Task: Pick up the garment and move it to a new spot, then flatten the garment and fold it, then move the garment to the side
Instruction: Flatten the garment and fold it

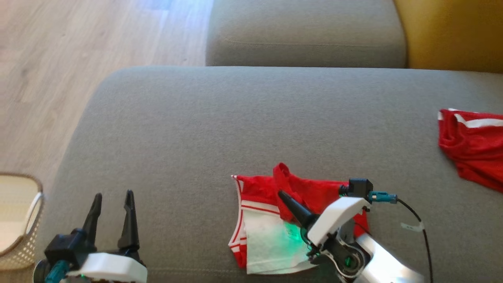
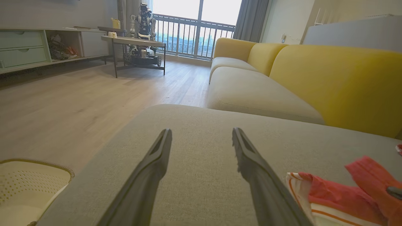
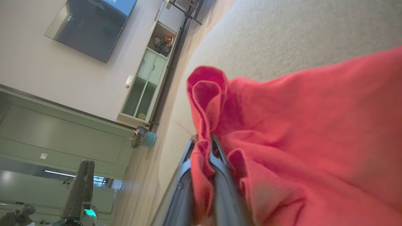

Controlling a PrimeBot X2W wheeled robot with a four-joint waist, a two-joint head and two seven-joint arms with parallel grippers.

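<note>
A wide grey sofa cushion (image 1: 188, 129) spans most of the head view, with a second grey seat (image 1: 306, 35) behind it. Pale wooden floor (image 1: 78, 43) runs along the left, and a yellow backrest (image 1: 452, 31) rises at the far right corner.

The garment (image 1: 261, 232), red with a white panel and red-and-white striped edges, lies partly folded on the grey cushion, near its front edge and right of centre. Another red garment (image 1: 475, 153) with white trim lies well apart at the cushion's right edge. A cream perforated basket (image 1: 19, 228) stands on the floor beside the cushion's left end.

The right gripper (image 1: 281, 193) is clamped on a raised red fold of the garment; in the right wrist view the fabric is pinched between its two dark fingers (image 3: 220, 175) and loops above the tips. The left gripper (image 1: 113, 194) hangs over bare cushion at the lower left, fingers spread wide, grasping nothing, well apart from the garment.
</note>
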